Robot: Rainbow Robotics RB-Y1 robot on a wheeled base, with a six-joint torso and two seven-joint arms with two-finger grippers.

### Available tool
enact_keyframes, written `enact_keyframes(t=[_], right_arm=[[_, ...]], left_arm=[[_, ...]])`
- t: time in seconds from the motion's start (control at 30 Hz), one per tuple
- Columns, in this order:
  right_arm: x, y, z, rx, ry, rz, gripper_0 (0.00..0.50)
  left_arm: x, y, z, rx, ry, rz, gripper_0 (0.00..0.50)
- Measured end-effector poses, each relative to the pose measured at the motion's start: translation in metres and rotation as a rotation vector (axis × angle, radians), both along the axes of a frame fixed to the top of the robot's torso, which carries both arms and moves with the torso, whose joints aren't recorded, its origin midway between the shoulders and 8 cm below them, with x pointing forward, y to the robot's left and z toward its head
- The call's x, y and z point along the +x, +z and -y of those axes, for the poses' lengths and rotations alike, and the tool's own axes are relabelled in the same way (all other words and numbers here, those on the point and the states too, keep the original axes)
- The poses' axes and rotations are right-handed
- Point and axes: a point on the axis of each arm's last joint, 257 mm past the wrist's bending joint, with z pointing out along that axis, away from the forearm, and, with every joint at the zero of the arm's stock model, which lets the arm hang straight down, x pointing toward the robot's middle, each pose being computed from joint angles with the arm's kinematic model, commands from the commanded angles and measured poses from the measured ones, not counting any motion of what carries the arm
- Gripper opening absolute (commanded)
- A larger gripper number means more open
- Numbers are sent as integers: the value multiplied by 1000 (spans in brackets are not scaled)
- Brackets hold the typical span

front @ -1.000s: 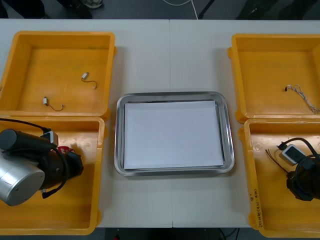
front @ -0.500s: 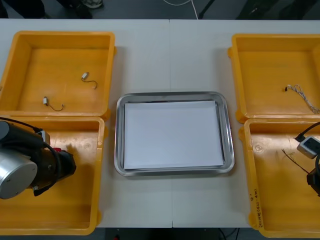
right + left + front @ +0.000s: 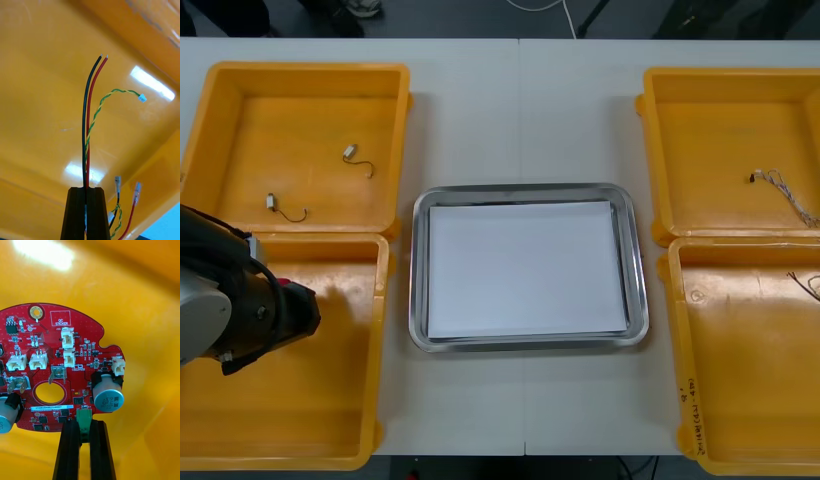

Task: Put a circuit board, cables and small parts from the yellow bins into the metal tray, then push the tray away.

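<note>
Left jaws clamp the edge of a red circuit board (image 3: pixel 56 363) marked "QC STICKER" above a yellow bin (image 3: pixel 142 296); right jaws pinch black and red cables (image 3: pixel 86 168) tight.

Red circuit board (image 3: pixel 56 363), yellow bins (image 3: pixel 300 68), black, red and yellow-green twisted cables (image 3: pixel 86 127).

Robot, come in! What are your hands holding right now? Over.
Left gripper shut on red circuit board, over near left bin. Right gripper shut on cables, over near right bin. Metal tray holds nothing yet.
</note>
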Motion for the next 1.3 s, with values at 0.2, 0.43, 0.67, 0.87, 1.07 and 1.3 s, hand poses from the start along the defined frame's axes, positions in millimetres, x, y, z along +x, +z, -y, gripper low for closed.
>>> enact_keyframes(t=[0.2,0.43,0.67,0.87,1.07,1.3], right_arm=[[0,22,-7,24,14,-8,0],[12,52,-19,22,50,5,0],[22,80,-44,62,110,24,0],[39,101,-69,70,169,68,0],[52,108,-107,55,272,72,0],[59,110,-146,28,389,56,0]], left_arm=[[3,26,6,19,-45,1,0],[9,53,25,21,-137,16,0],[23,84,51,11,-219,91,0],[27,90,78,38,-314,107,0],[24,90,104,74,-415,103,0],[23,94,135,79,-513,98,0]])
